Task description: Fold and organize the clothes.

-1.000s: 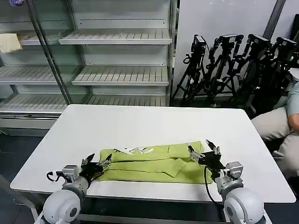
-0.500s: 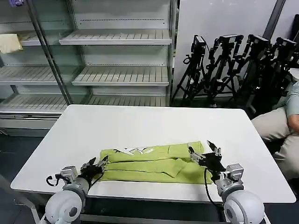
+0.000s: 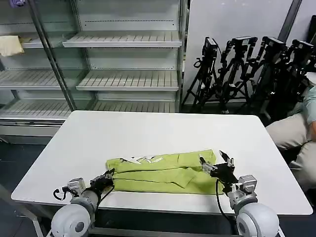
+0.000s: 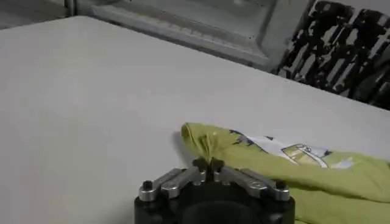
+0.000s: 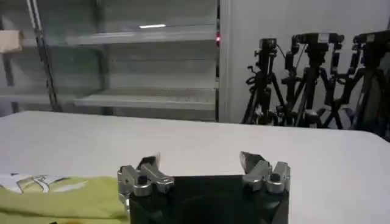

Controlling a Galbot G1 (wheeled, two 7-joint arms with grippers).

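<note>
Lime T-shirt (image 3: 165, 173) lies folded lengthwise on the counter (image 3: 148, 131); the left pincer (image 3: 107, 177) sits pinched closed at its sleeve end, the right pincer (image 3: 216, 164) spread wide at the opposite end.

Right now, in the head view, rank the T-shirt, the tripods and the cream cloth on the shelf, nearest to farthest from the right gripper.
1. T-shirt: on the table, beside the right gripper.
2. Tripods: behind the table, on the right.
3. Cream cloth: upper shelf, far left.

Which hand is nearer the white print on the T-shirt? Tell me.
Left. The left hand sits at the T-shirt's left end, shut, close to the white print. The right hand is open over the opposite end, farther from it.
</note>
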